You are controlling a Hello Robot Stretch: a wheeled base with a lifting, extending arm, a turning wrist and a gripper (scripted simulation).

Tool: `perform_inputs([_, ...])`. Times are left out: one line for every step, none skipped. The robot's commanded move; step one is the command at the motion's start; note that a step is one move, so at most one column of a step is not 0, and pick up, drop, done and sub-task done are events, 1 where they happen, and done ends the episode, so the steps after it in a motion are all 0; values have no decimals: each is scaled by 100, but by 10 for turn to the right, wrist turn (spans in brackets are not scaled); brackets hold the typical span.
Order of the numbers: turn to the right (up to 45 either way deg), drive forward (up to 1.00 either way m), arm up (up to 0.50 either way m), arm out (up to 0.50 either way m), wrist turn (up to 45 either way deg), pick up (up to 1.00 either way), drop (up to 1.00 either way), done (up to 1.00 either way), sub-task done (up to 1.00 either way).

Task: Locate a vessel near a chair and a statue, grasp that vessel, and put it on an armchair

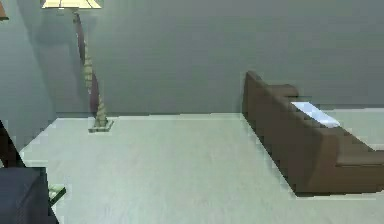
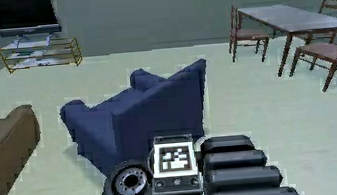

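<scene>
**Desk:** Okay, which way is the armchair lying from the gripper?

**Operator:** I'm looking at the arm side view, and the blue armchair (image 2: 138,113) is sitting just beyond the gripper (image 2: 133,185), straight out on the reaching side. Its high back is standing toward that view's right and its seat is facing the view's left. I'm judging that the seat is lying slightly left of the line the arm (image 2: 237,170) is pointing along.

**Desk:** And the vessel? Are you carrying it?

**Operator:** I'm not able to tell. The armchair is sitting right behind the gripper's far end, so I cannot tell whether it is holding anything. I cannot tell how the fingers are set either, or where the vessel is.

**Desk:** What else is lying around you?

**Operator:** I'm seeing a dining table (image 2: 291,18) with dining chairs (image 2: 247,31) well apart, toward the upper right. A brown sofa (image 1: 300,135) is lying ahead in the forward view.

**Desk:** So what is the move turning on?

**Operator:** I'm thinking it is turning on extending outward, perhaps after nudging the base forward so the arm is lining up with the seat.
</scene>
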Motion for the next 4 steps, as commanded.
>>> perform_inputs([-450,0,0,0,0,0,0,0,0])
perform_inputs([-420,0,0,0,0,0,0,0,0])
perform_inputs([-450,0,0,0,0,0,0,0,0])
perform_inputs([-180,0,0,0,0,0,0,0,0])
